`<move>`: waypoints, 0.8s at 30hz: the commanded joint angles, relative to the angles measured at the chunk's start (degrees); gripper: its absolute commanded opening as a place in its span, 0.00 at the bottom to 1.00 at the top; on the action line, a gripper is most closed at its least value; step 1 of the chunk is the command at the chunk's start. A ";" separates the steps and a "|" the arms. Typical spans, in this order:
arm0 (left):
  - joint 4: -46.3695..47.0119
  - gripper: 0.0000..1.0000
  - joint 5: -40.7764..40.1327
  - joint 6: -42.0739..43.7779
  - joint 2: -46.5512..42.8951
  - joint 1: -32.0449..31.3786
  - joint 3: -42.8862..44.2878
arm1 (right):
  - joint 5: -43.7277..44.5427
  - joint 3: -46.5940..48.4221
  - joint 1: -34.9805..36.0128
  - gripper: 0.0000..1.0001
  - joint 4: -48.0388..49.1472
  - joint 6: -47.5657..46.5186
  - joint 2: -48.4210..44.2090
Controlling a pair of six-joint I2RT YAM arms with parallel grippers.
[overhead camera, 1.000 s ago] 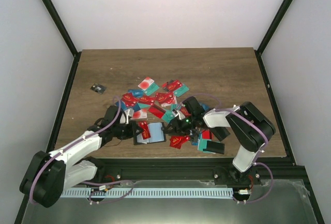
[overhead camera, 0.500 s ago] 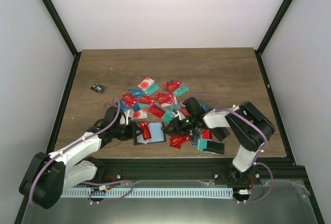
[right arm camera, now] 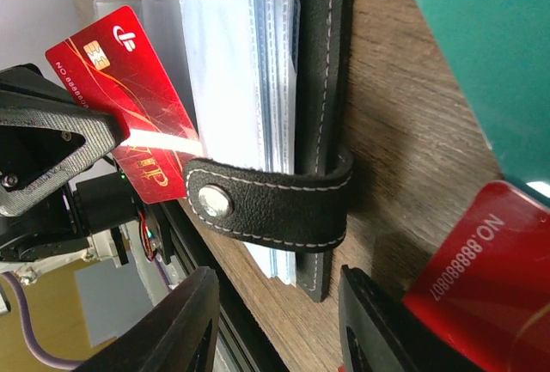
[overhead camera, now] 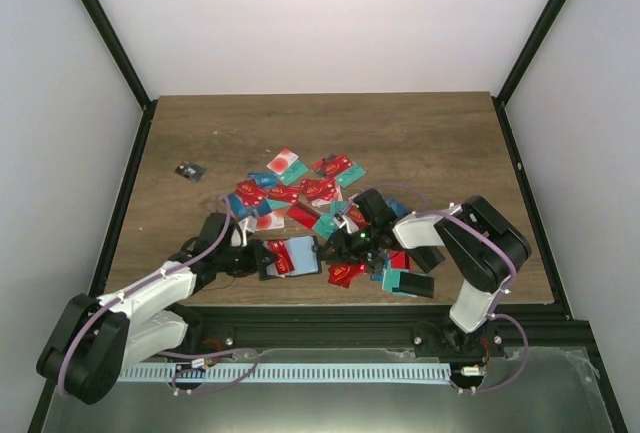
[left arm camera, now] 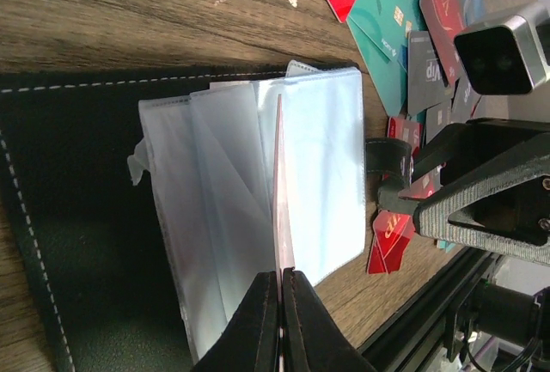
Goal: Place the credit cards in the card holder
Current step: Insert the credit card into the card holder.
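The card holder (overhead camera: pixel 303 255) lies open near the table's front edge, its black cover (left arm camera: pixel 86 217) down and its grey-clear pockets up. Its clasp tab (right arm camera: pixel 266 204) curls over the pockets. My left gripper (overhead camera: pixel 262 257) is shut on a red credit card (left arm camera: pixel 280 174), held edge-on over the pockets. The same card shows face-on in the right wrist view (right arm camera: pixel 120 80). My right gripper (overhead camera: pixel 338 244) is open at the holder's tab side, its jaws either side of the tab (right arm camera: pixel 275 329) and not touching it. Several credit cards (overhead camera: pixel 300 188) lie scattered behind.
A small black object (overhead camera: pixel 188 171) lies alone at the far left. Red and teal cards and a black flat case (overhead camera: pixel 408 283) lie right of the holder. A teal card (right arm camera: pixel 481 54) and a red one (right arm camera: pixel 481 303) lie close to my right gripper.
My left arm has shifted slightly toward the near edge with the red card still in its grip. The right arm and the card holder have barely moved.
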 commanded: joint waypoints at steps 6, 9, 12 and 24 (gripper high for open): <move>7.54 0.04 3.10 -3.56 1.67 0.10 -1.80 | -1.29 -0.82 0.38 0.39 0.91 -0.61 1.02; 8.19 0.04 3.52 -3.98 1.79 0.09 -2.13 | -1.31 -0.80 0.40 0.39 0.90 -0.69 1.04; 10.28 0.04 4.21 -5.06 1.98 0.10 -3.18 | -1.40 -0.85 0.37 0.39 0.89 -0.63 1.04; 15.61 0.04 5.72 -8.49 2.23 0.06 -5.63 | -1.55 -2.03 0.45 0.38 1.84 0.07 0.60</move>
